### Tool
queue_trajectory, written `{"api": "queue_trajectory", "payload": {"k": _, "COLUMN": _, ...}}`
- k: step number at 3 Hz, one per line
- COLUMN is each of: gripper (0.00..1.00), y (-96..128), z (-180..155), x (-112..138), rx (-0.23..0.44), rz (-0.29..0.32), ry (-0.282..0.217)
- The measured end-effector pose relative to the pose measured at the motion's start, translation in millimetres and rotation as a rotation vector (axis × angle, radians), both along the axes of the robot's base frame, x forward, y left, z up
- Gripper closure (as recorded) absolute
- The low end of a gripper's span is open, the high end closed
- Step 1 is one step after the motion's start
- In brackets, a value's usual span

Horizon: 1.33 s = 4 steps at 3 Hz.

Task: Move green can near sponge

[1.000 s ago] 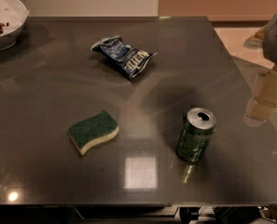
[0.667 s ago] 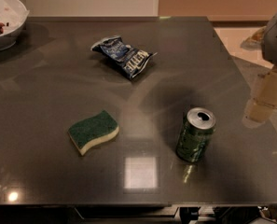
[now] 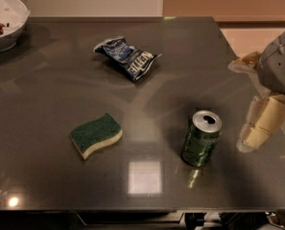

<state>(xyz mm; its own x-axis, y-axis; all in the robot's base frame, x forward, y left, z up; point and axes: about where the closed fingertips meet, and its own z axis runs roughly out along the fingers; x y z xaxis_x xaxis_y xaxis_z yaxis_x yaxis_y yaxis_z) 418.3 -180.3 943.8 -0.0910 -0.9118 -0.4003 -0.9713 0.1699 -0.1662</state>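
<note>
The green can [image 3: 201, 139] stands upright on the dark table [image 3: 180, 56], right of centre, silver top with an open pull-tab hole. The sponge [image 3: 96, 134] lies flat to the can's left, green scouring side up over pale foam, roughly two can widths of bare table between them. My gripper [image 3: 255, 131] hangs at the right edge of the view, just right of the can and a little above the tabletop, not touching it. It holds nothing that I can see.
A crumpled blue and white snack bag [image 3: 128, 57] lies behind the sponge and can, mid-table. A white bowl [image 3: 3, 20] with food bits sits at the far left corner. The table's right edge runs close under the gripper.
The gripper has come down and slightly left, closer to the can. The can, sponge and bag have not moved.
</note>
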Motion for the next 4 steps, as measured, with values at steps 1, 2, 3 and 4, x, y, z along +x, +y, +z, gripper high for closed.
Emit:
{"api": "queue_trajectory", "payload": {"k": 1, "gripper": 0.0, "y": 25, "z": -19, "x": -12, "rx": 0.081, "rz": 0.106, "ry": 0.02}}
{"api": "queue_trajectory", "payload": {"k": 2, "gripper": 0.0, "y": 41, "z": -33, "x": -18, "rx": 0.122, "rz": 0.163, "ry": 0.04}}
{"api": "queue_trajectory", "payload": {"k": 3, "gripper": 0.0, "y": 52, "z": -43, "x": -23, "rx": 0.145, "rz": 0.208, "ry": 0.056}}
{"api": "queue_trajectory", "payload": {"k": 4, "gripper": 0.16, "y": 58, "z": -49, "x": -26, "rx": 0.151, "rz": 0.241, "ry": 0.066}}
